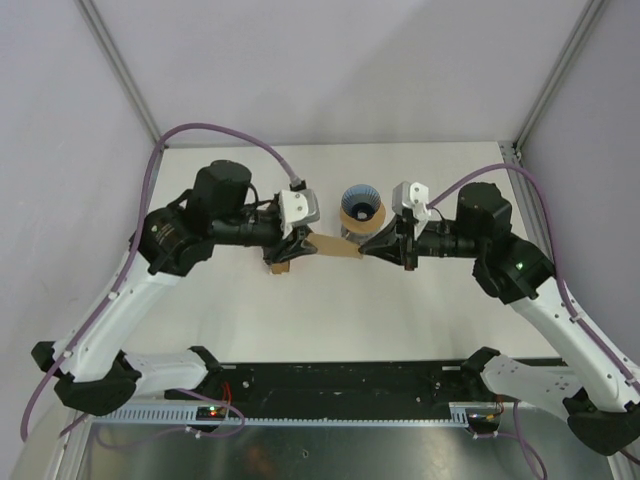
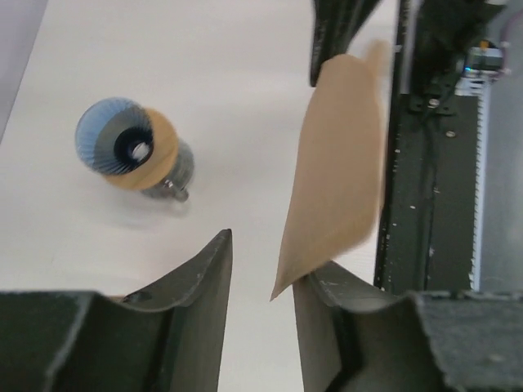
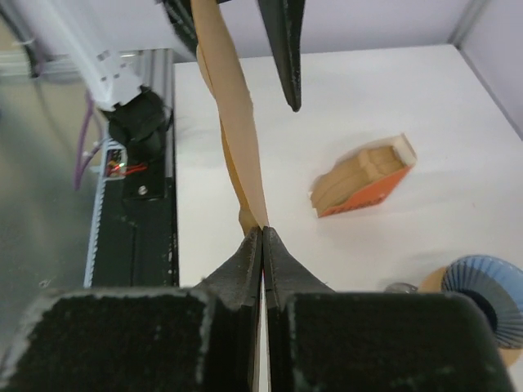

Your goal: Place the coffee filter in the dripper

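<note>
The coffee filter (image 1: 332, 247), a thin brown paper sheet, hangs in the air between my two grippers. My right gripper (image 3: 262, 231) is shut on its one end (image 3: 235, 122). My left gripper (image 2: 265, 257) is open; the filter's (image 2: 335, 163) other corner rests against one finger (image 2: 327, 302) and the jaws stand apart around it. The blue ribbed dripper (image 1: 360, 203) with its tan wooden collar (image 2: 154, 159) sits on a glass jug just behind the filter, apart from it. The dripper also shows in the left wrist view (image 2: 110, 135) and in the right wrist view (image 3: 486, 290).
An orange holder with a stack of brown filters (image 3: 359, 181) lies on the white table, below my left gripper in the top view (image 1: 277, 264). The black base rail (image 1: 340, 385) runs along the near edge. Grey walls enclose the table.
</note>
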